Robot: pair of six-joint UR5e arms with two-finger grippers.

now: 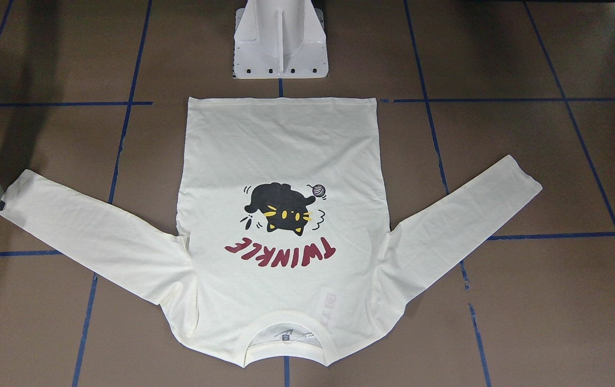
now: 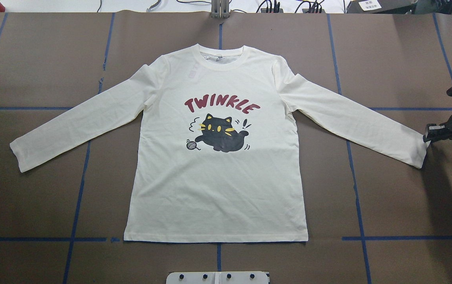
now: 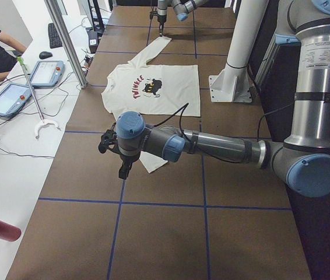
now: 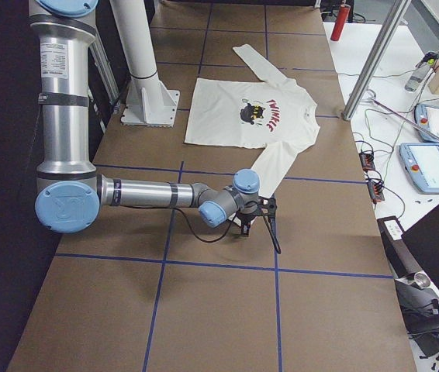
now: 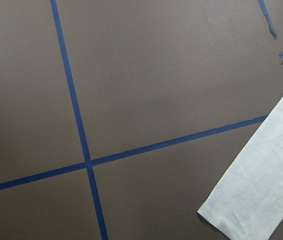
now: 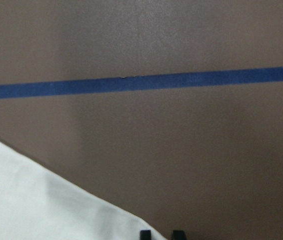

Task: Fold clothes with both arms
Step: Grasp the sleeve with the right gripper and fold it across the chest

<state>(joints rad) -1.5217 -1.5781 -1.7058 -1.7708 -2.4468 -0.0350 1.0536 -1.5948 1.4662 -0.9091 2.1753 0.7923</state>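
Cream shirt [image 2: 218, 189] looks light, limp; pinch a cuff [image 2: 415, 152]. Right hand [image 2: 427, 136], slightly apart, sits at it; left hand [image 3: 124, 170]: above the table, open or closed, cannot tell.

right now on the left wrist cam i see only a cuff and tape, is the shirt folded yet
observer: No. The shirt lies flat and spread out, cat print up.
operator: where's the right arm
observer: Its fingers are at the edge of the other cuff. I cannot tell whether they grip it.
operator: which way's the hem
observer: The hem lies toward the white pedestal, and the neckline lies away from it.
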